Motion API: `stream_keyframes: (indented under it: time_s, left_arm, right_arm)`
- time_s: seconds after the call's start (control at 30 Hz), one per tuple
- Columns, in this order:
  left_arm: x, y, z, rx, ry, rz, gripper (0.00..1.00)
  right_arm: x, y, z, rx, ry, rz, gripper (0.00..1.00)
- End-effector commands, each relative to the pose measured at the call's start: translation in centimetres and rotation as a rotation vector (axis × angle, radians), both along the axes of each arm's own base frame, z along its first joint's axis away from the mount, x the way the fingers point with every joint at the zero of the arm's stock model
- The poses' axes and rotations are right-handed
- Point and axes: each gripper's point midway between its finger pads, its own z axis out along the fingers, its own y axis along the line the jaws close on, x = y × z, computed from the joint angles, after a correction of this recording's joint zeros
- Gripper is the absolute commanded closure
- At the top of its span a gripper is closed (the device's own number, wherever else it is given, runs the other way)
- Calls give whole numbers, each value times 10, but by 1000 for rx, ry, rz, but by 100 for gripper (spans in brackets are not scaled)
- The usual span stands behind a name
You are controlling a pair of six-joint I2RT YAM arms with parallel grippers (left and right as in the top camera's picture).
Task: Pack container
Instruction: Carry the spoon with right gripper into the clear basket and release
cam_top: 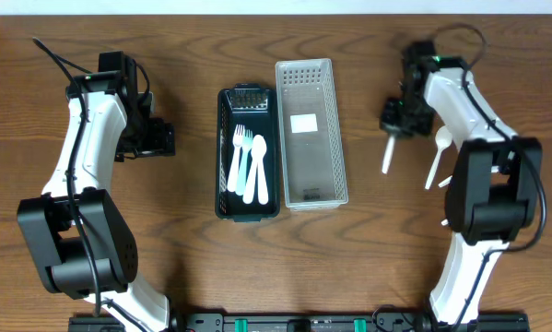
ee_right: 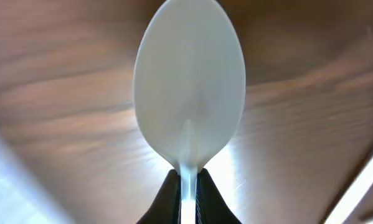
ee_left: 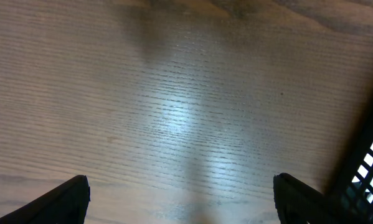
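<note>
My right gripper point(cam_top: 394, 117) is shut on a white plastic spoon point(cam_top: 386, 155), held above the table to the right of the containers. In the right wrist view its fingers point(ee_right: 187, 194) pinch the neck of the spoon point(ee_right: 189, 87), with the bowl pointing away. A black mesh container point(cam_top: 222, 157) holds two white forks and two spoons point(cam_top: 248, 164). A white mesh basket point(cam_top: 312, 171) stands beside it on the right. My left gripper point(cam_top: 160, 138) is open and empty to the left of the black container; its fingers point(ee_left: 183, 202) are spread over bare wood.
Another white spoon point(cam_top: 438, 155) lies on the table just right of the held one. A white label point(cam_top: 303, 123) lies inside the white basket. The black container's corner shows at the right edge of the left wrist view point(ee_left: 367, 162).
</note>
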Motion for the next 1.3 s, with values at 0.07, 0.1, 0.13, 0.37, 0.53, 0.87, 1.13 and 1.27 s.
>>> stream_keyframes:
  time_s: [0.07,0.1,0.13,0.37,0.53,0.87,1.13,1.27]
  left_arm:
    - [-1,2,0,4,4,-7,13]
    - [-1,2,0,4,4,-7,13]
    - [-1,2,0,4,4,-7,13]
    - [1,3,0,6,-6,-7,13]
    - [5,3,1,7,-19,-7,13]
    - [5,3,1,7,-19,-7,13]
    - [4,3,1,7,-18,-7,13]
    - [4,3,1,6,-15,-7,13]
  right_arm:
    - [15,75,123,55,-301,230,98]
    - [13,90,132,65,-325,263,98]
    - [11,102,137,71,-336,287,99]
    - [-9,163,109,66,-278,402,98]
    - [-15,182,58,42,-168,408,98]
    - [-39,192,0,35,19,430,83]
    - [-31,191,24,52,-39,435,45]
    - [-6,170,95,54,-211,386,45]
